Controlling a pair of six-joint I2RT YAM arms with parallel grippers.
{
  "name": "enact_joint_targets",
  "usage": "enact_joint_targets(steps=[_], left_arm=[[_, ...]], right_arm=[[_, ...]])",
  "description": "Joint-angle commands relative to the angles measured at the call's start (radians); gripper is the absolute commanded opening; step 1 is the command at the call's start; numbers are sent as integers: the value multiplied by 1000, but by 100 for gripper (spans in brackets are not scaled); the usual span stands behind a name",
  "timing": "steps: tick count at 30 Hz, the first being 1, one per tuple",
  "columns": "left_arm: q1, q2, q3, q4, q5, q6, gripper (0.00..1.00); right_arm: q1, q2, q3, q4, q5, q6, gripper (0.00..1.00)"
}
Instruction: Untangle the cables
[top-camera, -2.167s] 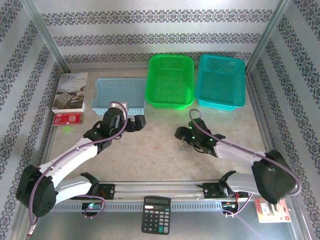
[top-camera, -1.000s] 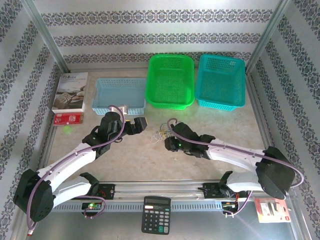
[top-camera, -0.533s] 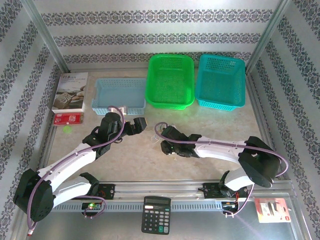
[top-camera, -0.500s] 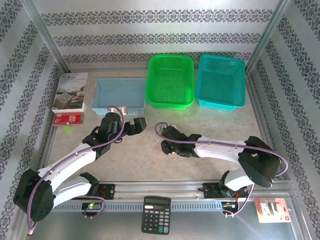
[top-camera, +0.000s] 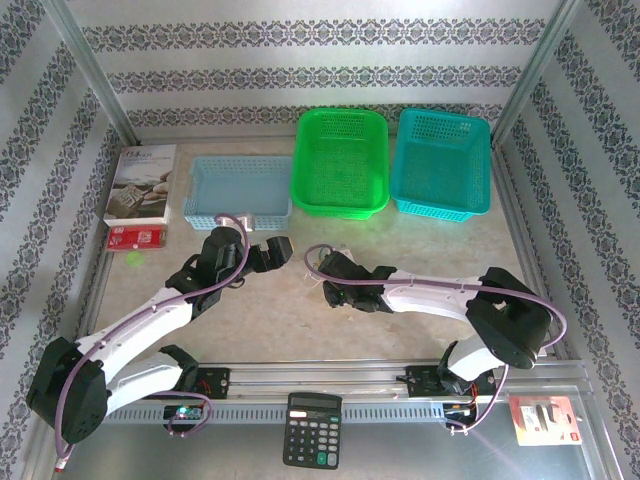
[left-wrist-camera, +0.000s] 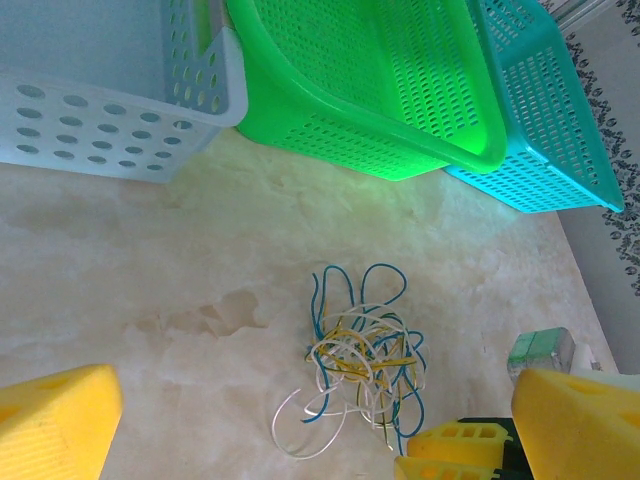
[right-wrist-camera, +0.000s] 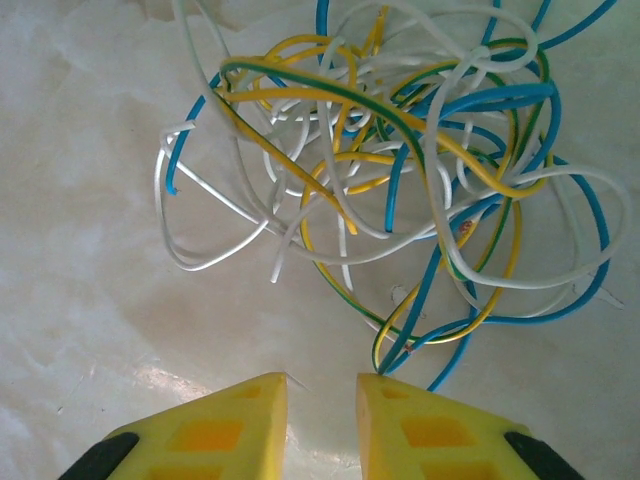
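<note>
The cables (right-wrist-camera: 400, 150) are a loose tangle of thin white, yellow, yellow-green and blue wires lying on the pale tabletop, also seen in the left wrist view as the cables (left-wrist-camera: 362, 358). My right gripper (right-wrist-camera: 322, 385) sits low at the tangle's near edge. Its yellow fingers (right-wrist-camera: 230, 420) stand a narrow gap apart with nothing between them, and the right tip touches the end of a wire. From above, the right gripper (top-camera: 326, 272) is at mid-table. My left gripper (top-camera: 272, 250) hovers just left of it, wide open and empty, its fingers (left-wrist-camera: 55, 420) above and short of the tangle.
Three baskets line the back: light blue (top-camera: 240, 188), green (top-camera: 340, 160) and teal (top-camera: 443, 160). A booklet (top-camera: 140, 183) and a red card (top-camera: 138, 237) lie at the left. A calculator (top-camera: 313, 430) sits at the near edge.
The right arm has swung left across the table to the tangle near the left gripper, and its jaws have narrowed. The left arm has barely moved.
</note>
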Motion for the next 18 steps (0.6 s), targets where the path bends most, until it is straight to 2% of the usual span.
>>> enact_joint_targets(steps=[1, 11, 18], left_arm=[[-13, -7, -12, 42, -12, -13, 100], [-13, 1, -18, 50, -11, -15, 100], [-13, 8, -18, 55, -9, -19, 100]], right_arm=[[20, -24, 15, -20, 21, -12, 27], [38, -149, -36, -72, 95, 15, 30], [39, -107, -46, -72, 114, 26, 30]])
